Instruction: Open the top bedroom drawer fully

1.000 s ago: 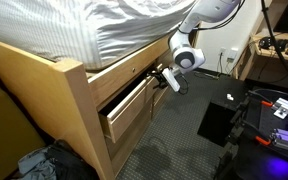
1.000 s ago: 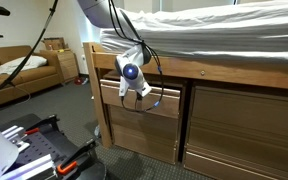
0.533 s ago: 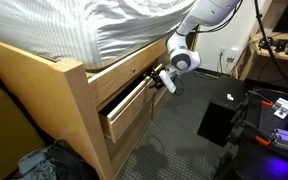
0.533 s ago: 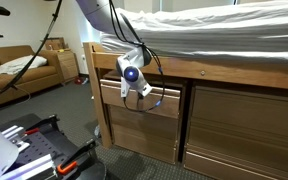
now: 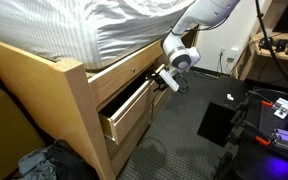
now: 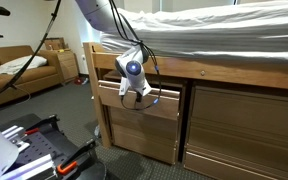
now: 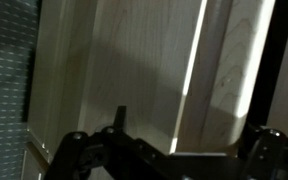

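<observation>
- Wrist view: looks straight onto the pale wood of the top bedroom drawer [image 7: 134,70], with two bright strips [image 7: 189,90] running down it.
- Shows the gripper [image 7: 169,150] dark along the bottom edge, fingers [image 7: 72,148] set far apart near the two sides of the frame; released, clamped on nothing.
- In an exterior view, places the gripper [image 5: 162,80] right at the upper front edge of the top bedroom drawer [image 5: 129,108]; too small to tell whether touching.
- Same view: drawer pulled partway out of the bed frame, near corner standing clear of the wood around it, not fully out.
- In an exterior view, sets the gripper [image 6: 139,93] against the long flat front of the top bedroom drawer [image 6: 112,95], with a black cable loop [image 6: 156,98] hanging before the panel.
- Directly beneath, the lower drawer [image 6: 139,135], front set further back than the one above.
- Above, the bed side rail [image 6: 234,68] and striped bedding [image 5: 104,25].
- Off to the side, a brown sofa [image 6: 19,65]; on the grey carpet, well apart from the bed, a black mat [image 5: 219,120].
</observation>
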Motion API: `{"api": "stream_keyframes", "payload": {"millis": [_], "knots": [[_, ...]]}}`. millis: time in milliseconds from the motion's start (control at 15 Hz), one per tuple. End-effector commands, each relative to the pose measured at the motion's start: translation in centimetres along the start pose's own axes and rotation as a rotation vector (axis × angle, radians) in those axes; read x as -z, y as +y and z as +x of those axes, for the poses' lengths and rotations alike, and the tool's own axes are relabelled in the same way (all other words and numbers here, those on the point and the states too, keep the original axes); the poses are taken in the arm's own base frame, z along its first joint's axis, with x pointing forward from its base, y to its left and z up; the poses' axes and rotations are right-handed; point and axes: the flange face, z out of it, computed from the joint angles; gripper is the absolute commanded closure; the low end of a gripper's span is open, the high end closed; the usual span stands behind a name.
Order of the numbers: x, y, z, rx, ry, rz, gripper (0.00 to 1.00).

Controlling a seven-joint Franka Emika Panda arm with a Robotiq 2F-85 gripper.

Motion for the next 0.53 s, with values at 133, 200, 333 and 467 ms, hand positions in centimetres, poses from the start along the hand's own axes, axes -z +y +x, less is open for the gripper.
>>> {"api": "stream_keyframes", "payload": {"millis": [133,200,333,467], "knots": [[2.4,1.4,0.3,-0.077,-0.029,-0.251,0.00],[3.1,1.1,0.6,-0.076,-0.018,-0.291,0.00],[4.4,0.4,1.3,-0.059,0.006,-0.362,0.00],[5.7,-0.8,2.3,-0.026,0.051,-0.411,0.00]]}}
